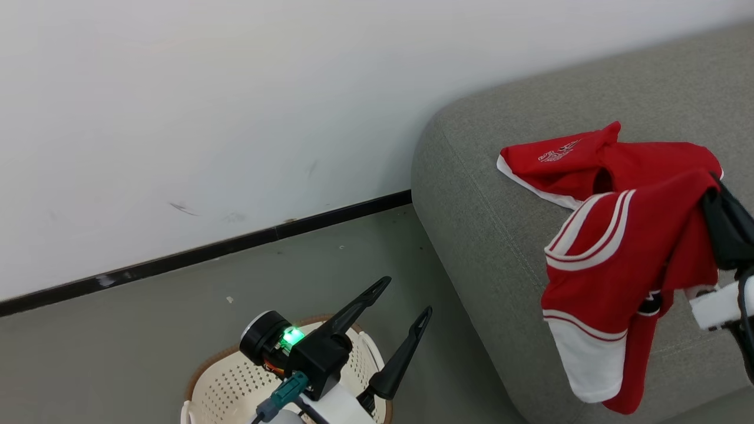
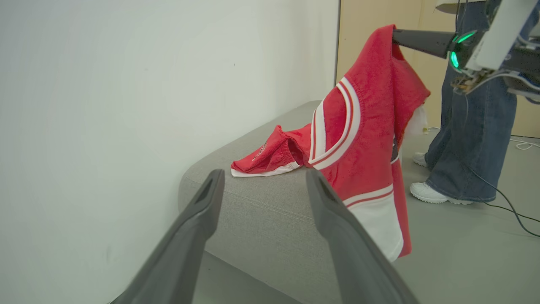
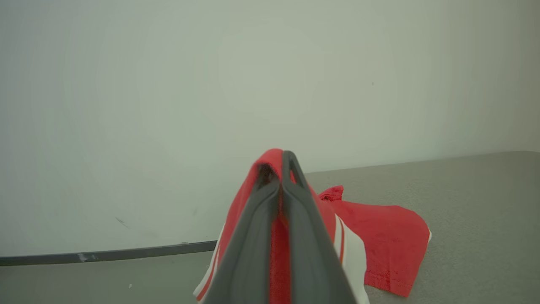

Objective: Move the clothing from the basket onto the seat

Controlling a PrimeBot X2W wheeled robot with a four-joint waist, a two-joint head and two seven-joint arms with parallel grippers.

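- Right gripper [image 3: 282,169]: fingers pressed together, clamped on a fold of the red jersey [image 1: 612,265], which it holds up over the seat [image 1: 489,194].
- Left gripper [image 1: 406,296]: fingers spread apart with nothing between them. It is above the basket [image 1: 230,383], off the seat's rounded end.
- Jersey: hangs free from the grip at the seat's near edge and is not laid down. White-banded hem lowest.
- Second garment [image 1: 565,159], red with small white print: lies rumpled on the seat, just behind the jersey on the wall side.
- Basket: on the floor [image 1: 147,330] beside the seat's end. No red shows in the perforated inside that is visible. The left arm covers much of it, so it is probably empty.
- Risk 1: if released here, the hanging cloth may slide off the seat's edge to the floor. Cause: too little cloth over the cushion. Judgement: carry it further in over the seat before opening.
- Risk 2: the fold may catch on a finger at opening and drag back off the seat.
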